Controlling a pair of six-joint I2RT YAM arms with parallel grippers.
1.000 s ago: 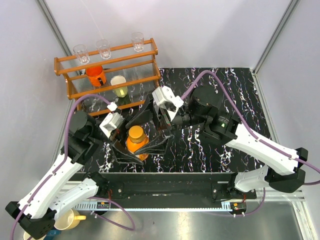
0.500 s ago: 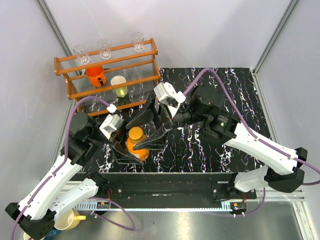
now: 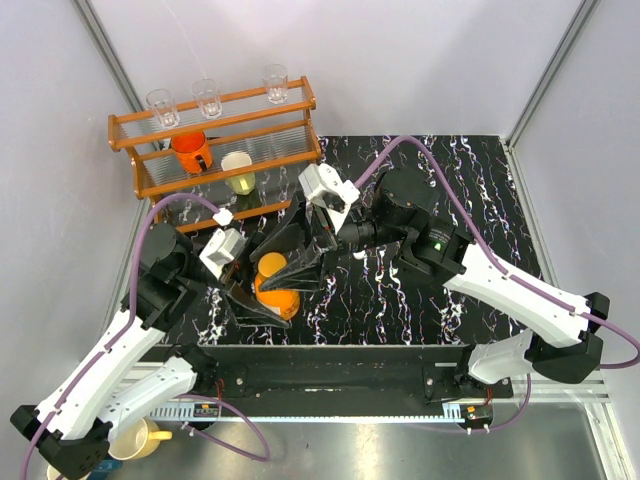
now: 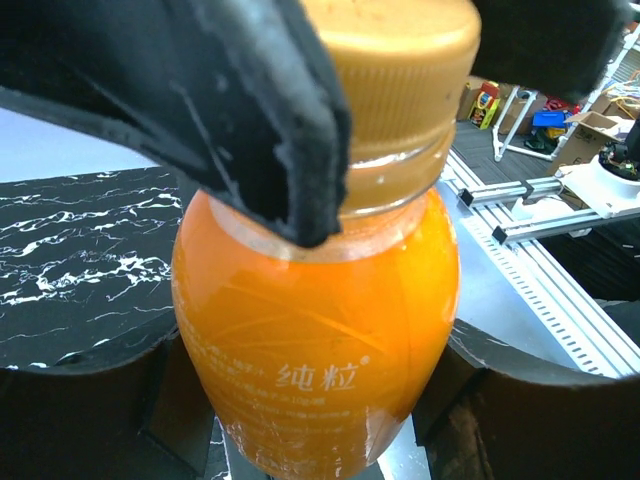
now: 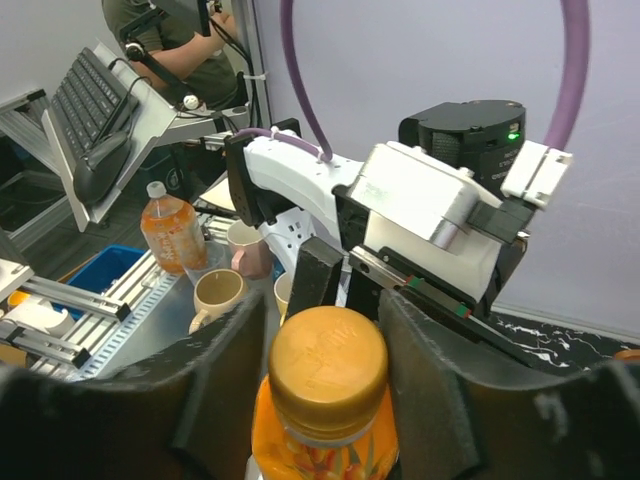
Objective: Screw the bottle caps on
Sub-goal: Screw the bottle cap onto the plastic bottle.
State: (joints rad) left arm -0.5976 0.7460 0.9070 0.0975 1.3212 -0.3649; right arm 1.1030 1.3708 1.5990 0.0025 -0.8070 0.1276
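The left gripper (image 3: 264, 303) clamped the squat orange bottle (image 4: 320, 300) by its body. The right gripper (image 5: 327, 330) stood with fingers narrowly flanking the orange cap (image 5: 328, 365); whether they gripped it could not be told.

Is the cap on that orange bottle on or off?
On. The orange cap sits over the neck of the orange bottle in both wrist views; how tightly it is screwed cannot be told.

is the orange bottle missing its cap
No, the orange cap sits on the neck of the orange bottle, seen in the right wrist view.
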